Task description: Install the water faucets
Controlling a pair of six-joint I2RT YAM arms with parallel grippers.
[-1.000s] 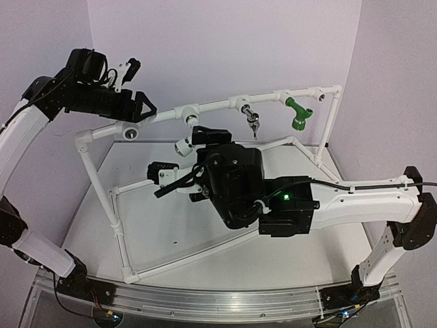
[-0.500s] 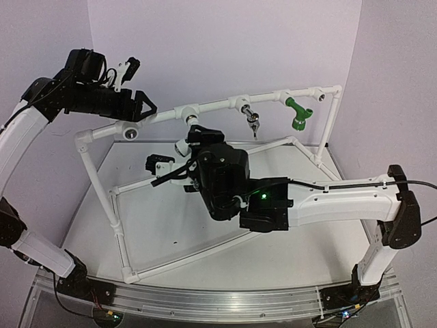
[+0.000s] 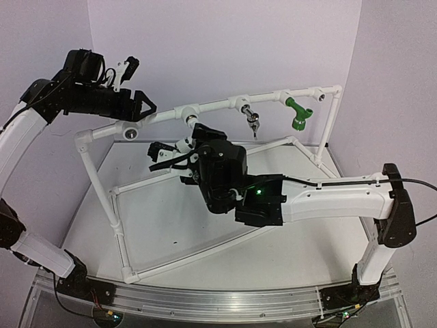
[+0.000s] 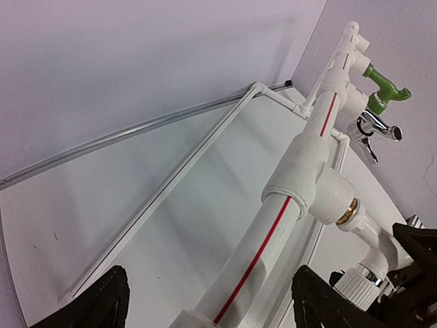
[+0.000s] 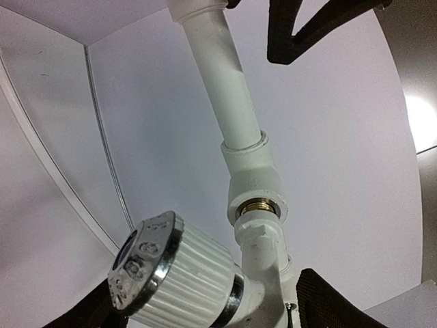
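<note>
the white faucet (image 5: 261,270) is projecting from a tee fitting (image 5: 254,179) on the top rail of the pipe frame (image 4: 321,123), its hex collar sitting against the fitting's brass thread (image 5: 258,205). the right pincer (image 5: 212,301) is reaching around it, black fingers standing apart on either side of the elbow body. a sliver of gap is showing on one side, so it is not looking clamped yet. the left pincer (image 4: 208,290) is straddling the rail further along, fingers apart and not touching the pipe.

risks, as i am judging them: the faucet is smooth moulded plastic, stubby and rounded, so fingers may be slipping off it under a turn. the ribbed knob (image 5: 181,270) with its chrome cap is offering better bite, but twisting that would only be working the valve. plastic going into brass may be cross-threading if the push is off axis. the rail is thin glossy tube, and unbraced it may be flexing under torque. the green faucet (image 4: 382,85) and chrome faucet (image 4: 374,126) are hanging further along, above the pale desk (image 4: 136,205).
</note>
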